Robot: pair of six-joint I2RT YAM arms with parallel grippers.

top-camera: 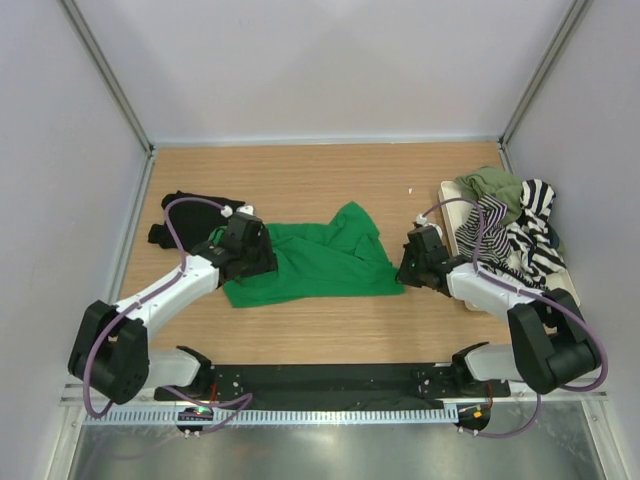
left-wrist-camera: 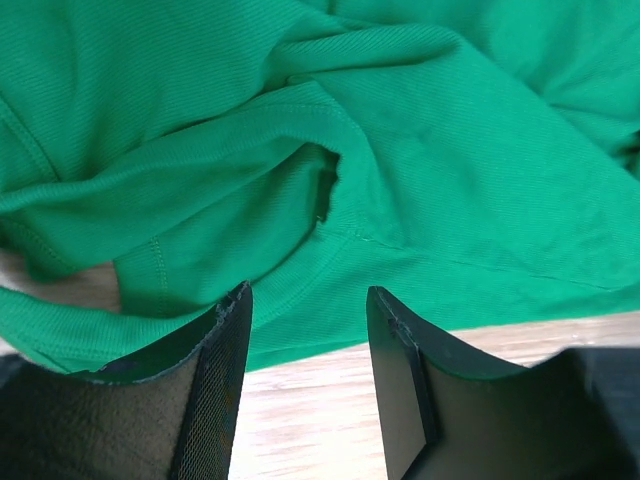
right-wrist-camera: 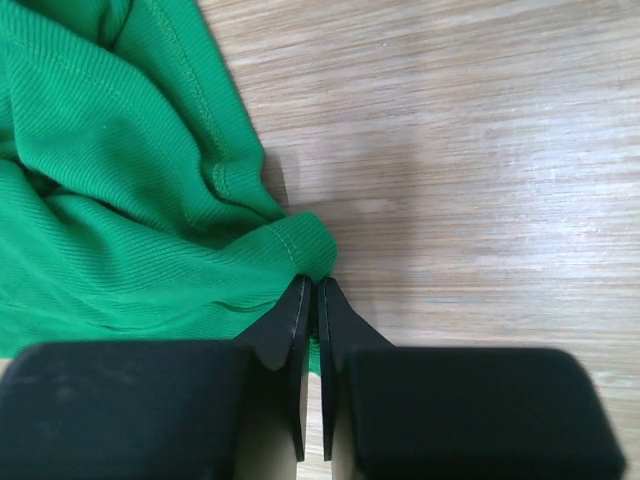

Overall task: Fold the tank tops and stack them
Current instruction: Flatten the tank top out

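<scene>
1. Left hand [top-camera: 262, 258]: released. In the left wrist view I see its two fingers [left-wrist-camera: 215, 380] standing apart, with the hem of the green tank top [left-wrist-camera: 400, 150] lying across the gap at their tips and bare surface [left-wrist-camera: 300, 400] beneath.
2. Right hand [top-camera: 408, 268]: clenched on the green tank top. The right wrist view shows the fingers [right-wrist-camera: 335, 320] pressed almost together at a hem corner of the green cloth [right-wrist-camera: 110, 170], with a sliver of green between them.
3. Task items, seen from the top view: the green tank top [top-camera: 330, 255] lies rumpled at the middle of the surface [top-camera: 330, 180], between the two hands. The black tank top [top-camera: 185, 210] lies at the left, partly covered by the left arm. The olive tank top [top-camera: 492, 185] and the striped tank top [top-camera: 530, 235] are heaped on a white tray [top-camera: 447, 190] at the right.
4. Limits of view: from above, both hands read as black blocks (finger spacing cannot be judged there). Each wrist view is filled by green cloth and wood grain [right-wrist-camera: 480, 150]. The tray is mostly hidden under the heap.
</scene>
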